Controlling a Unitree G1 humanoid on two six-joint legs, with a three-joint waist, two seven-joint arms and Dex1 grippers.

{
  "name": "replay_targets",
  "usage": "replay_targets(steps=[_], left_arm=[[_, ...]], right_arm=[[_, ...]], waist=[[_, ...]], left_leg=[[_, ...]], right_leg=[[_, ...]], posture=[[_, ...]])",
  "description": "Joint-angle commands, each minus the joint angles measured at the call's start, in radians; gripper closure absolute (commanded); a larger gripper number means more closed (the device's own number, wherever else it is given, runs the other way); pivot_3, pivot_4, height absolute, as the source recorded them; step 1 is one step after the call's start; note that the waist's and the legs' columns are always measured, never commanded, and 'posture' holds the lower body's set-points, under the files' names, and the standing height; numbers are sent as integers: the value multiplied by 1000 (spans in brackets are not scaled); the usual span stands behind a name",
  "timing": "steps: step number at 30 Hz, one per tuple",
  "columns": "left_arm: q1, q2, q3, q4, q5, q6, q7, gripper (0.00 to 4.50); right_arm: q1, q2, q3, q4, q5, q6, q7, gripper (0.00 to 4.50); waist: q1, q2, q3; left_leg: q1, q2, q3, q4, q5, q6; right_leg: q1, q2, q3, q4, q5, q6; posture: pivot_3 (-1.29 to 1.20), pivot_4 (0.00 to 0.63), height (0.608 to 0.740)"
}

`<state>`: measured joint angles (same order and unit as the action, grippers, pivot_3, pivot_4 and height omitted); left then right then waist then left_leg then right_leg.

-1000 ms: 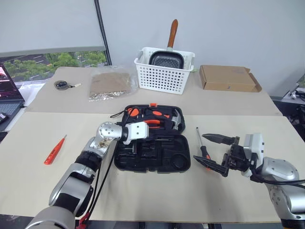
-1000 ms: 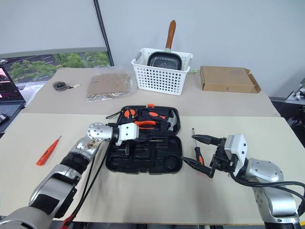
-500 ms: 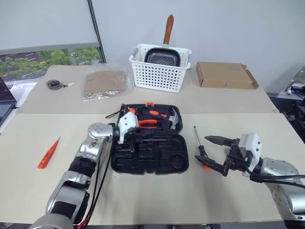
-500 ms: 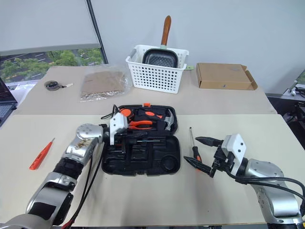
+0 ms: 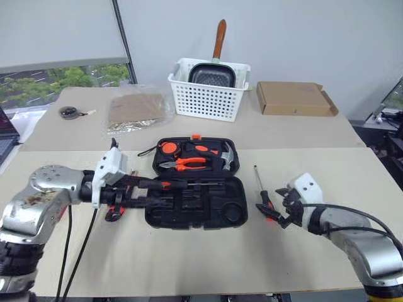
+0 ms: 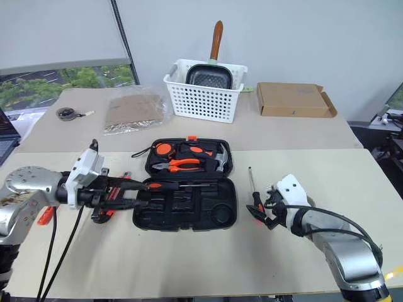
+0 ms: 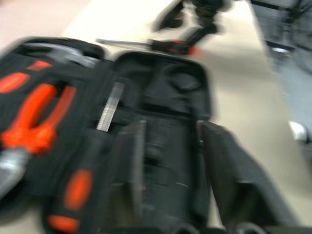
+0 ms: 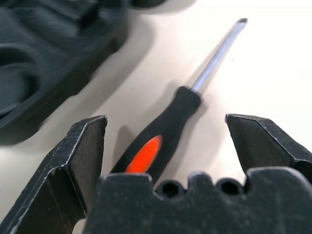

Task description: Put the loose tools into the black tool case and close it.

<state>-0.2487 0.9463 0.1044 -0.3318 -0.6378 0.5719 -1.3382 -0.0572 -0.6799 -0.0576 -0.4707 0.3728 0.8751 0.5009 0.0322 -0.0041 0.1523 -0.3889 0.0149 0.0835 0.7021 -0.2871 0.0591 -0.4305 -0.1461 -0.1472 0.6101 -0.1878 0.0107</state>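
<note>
The case (image 5: 198,189) lay open at the centre of the head views, lid half toward the top of the frame holding pliers (image 5: 184,163) and a hammer (image 5: 228,157), tray half toward the bottom. One long screwdriver (image 5: 165,184) already lay across the tray's upper edge, handle toward frame left.

The second long screwdriver (image 5: 262,192) lay on the table (image 5: 201,251) just right of the case. Its long axis ran nearly up and down the frame, tip toward the top and black-and-orange handle toward the bottom. The right gripper (image 5: 284,204) sat at that handle end, and in its wrist view the handle (image 8: 161,139) lay between the two spread fingers (image 8: 80,156), running away from the palm. The fingers stood wide apart and touched nothing; closing them across the handle looked like the coming move.

The left gripper (image 5: 135,189) hung at the left edge of the case, fingers parted and empty in its wrist view, with a red tool (image 5: 113,214) just below it on the table.

The right arm was plainly the nearer one to the second screwdriver; from there the case lay toward frame left.
</note>
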Motion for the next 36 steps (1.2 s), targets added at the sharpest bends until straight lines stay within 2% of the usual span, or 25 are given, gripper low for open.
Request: replay_targets(steps=[1,3,4,12,13,20,26,31,33,36], left_arm=[[46,43,46,-108,-51,36,5,867],[61,43,60,-140,-79,56,25,158],[69,41,66,-151,-85,58,33,0],[105,30,96,-182,-93,53,97,0],[109,26,105,-182,-91,51,112,0],[164,3,197,-181,-102,63,211,0],[263,-9,332,-201,-144,100,272,0],[369,10,410,-194,-119,80,245,0],[397,9,436,-219,-137,91,250,0],[419,5,454,-244,-153,97,260,0]], right_arm=[[-64,19,24,3,-23,120,-71,0],[-94,34,24,12,-11,195,-91,524],[-106,39,25,15,-5,230,-97,817],[-172,43,30,48,-31,232,-116,3533],[-189,44,27,58,-36,221,-120,3715],[-334,6,46,130,-56,116,-59,3724],[-483,-1,163,207,-40,-146,208,3725],[-570,25,369,295,-106,-374,465,3725],[-609,49,439,370,-158,-460,527,3725],[-639,77,474,444,-199,-536,570,3725]], waist=[[-1,0,0],[-1,0,0],[-1,0,0],[-4,-1,0],[-5,-1,0],[-16,-1,0],[-29,-1,1],[-30,-2,1],[-29,-2,1],[-18,-3,2]], left_leg=[[-1,0,0,0,0,0],[-1,0,1,-1,3,2],[-1,0,1,-3,5,4],[0,0,1,-6,6,3],[0,0,1,-6,6,2],[-1,0,1,-6,8,1],[-1,2,2,-9,12,-7],[-1,3,2,-9,11,-6],[-1,2,2,-8,9,-3],[-1,2,1,-7,9,-3]], right_leg=[[-1,0,0,0,0,0],[-2,0,1,0,0,0],[-2,1,1,0,0,0],[-1,2,0,-1,-1,-1],[-1,2,0,0,-1,-1],[-4,3,1,1,0,-1],[-6,9,3,0,-1,-2],[-6,9,4,0,-1,-2],[-6,9,4,0,-1,-2],[-6,9,5,1,-1,-3]], posture=[[0,150,700],[0,150,700],[0,150,700],[0,150,700],[0,150,700],[0,150,700],[0,150,700],[0,150,700],[0,150,700],[0,150,700]])
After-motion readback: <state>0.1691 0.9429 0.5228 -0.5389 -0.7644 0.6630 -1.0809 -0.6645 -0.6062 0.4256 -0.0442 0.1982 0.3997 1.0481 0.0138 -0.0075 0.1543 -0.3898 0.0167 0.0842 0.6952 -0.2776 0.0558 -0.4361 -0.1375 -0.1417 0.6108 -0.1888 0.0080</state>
